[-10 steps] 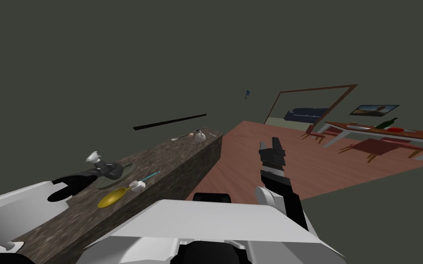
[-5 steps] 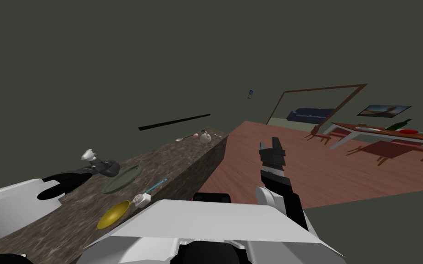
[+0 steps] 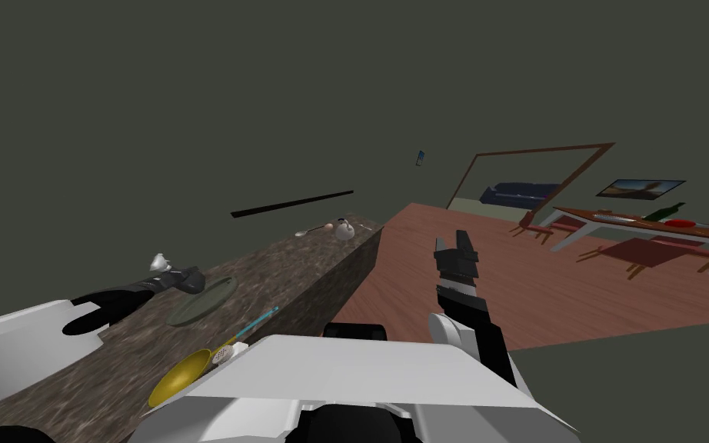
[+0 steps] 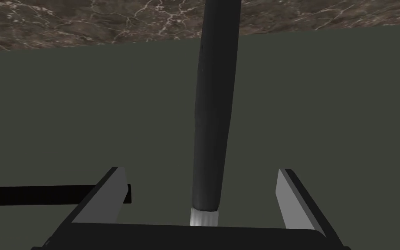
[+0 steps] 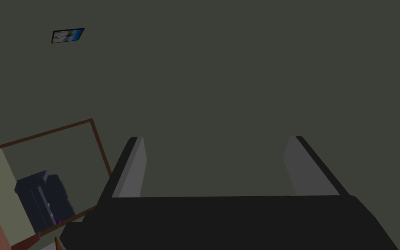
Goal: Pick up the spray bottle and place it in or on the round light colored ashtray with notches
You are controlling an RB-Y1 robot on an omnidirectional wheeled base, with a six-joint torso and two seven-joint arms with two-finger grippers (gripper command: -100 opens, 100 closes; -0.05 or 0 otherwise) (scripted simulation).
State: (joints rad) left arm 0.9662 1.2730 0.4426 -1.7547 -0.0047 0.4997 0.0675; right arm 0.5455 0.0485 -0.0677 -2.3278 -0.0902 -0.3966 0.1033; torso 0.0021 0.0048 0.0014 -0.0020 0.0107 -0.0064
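Left arm [image 3: 114, 301], a dark forearm below a white upper casing, is reaching forward and out to the left; the left gripper [image 4: 201, 170], a dark box, is holding its two thin, light grey, blade-like fingers [image 4: 117, 191] spread wide apart. Right arm [image 3: 468, 308], dark with a white rounded joint, is extending straight ahead, and the right gripper [image 3: 455, 240], likewise a dark box, is pointing forward with its two light grey blades standing parted.

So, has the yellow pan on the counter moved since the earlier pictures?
Yes. Against the green plate, the yellow pan has slid along the counter towards me; the gap between them has widened.
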